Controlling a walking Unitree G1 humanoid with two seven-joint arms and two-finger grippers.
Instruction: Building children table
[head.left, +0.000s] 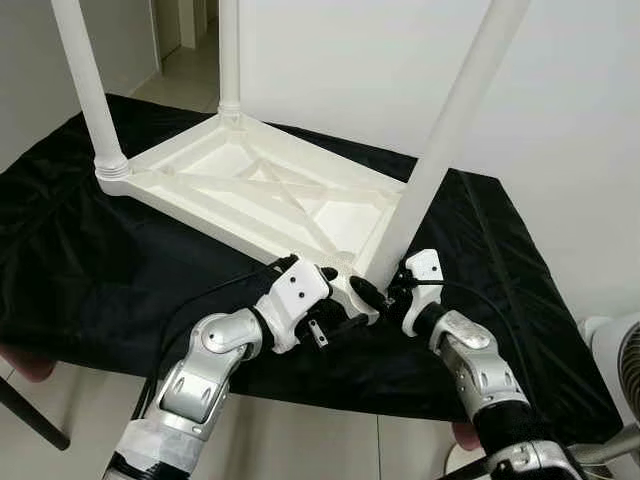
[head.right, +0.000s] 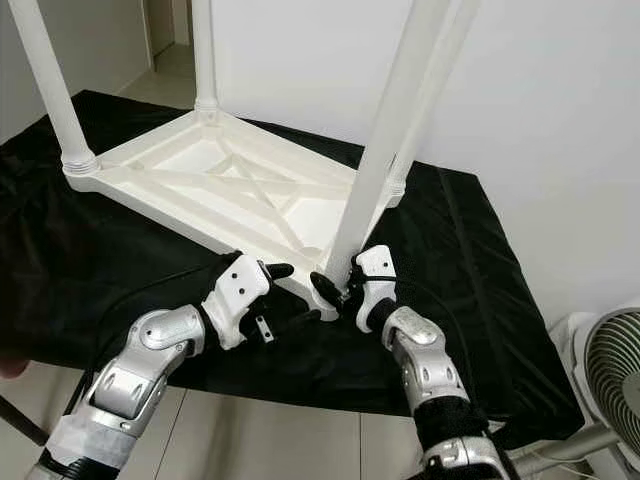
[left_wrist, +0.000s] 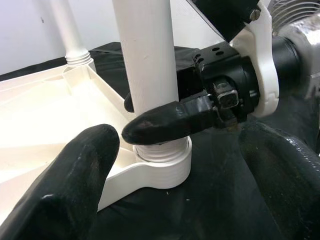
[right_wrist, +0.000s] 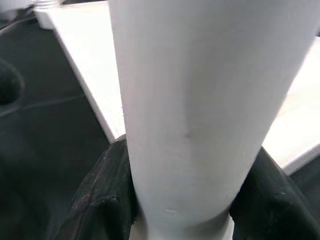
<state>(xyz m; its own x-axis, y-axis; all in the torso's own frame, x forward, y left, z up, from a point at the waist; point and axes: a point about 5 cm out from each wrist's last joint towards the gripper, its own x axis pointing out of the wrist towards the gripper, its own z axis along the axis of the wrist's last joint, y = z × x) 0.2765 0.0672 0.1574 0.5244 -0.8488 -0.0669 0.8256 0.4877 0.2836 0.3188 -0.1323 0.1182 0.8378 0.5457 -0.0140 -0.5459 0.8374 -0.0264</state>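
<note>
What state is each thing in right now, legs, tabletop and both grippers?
Tabletop: upside down on the black cloth.
Near leg: standing in its corner socket, upright.
Other legs: upright in their sockets.
Right gripper: shut on near leg's base.
Left gripper: open beside the socket.
Fan: state unclear.

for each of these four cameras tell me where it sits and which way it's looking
Head eyes: forward and down at upturned white table on black cloth; both arms show.
Left wrist: along left gripper toward near leg, right gripper clamping it.
Right wrist: along its fingers hugging that leg.
All share the near leg.
</note>
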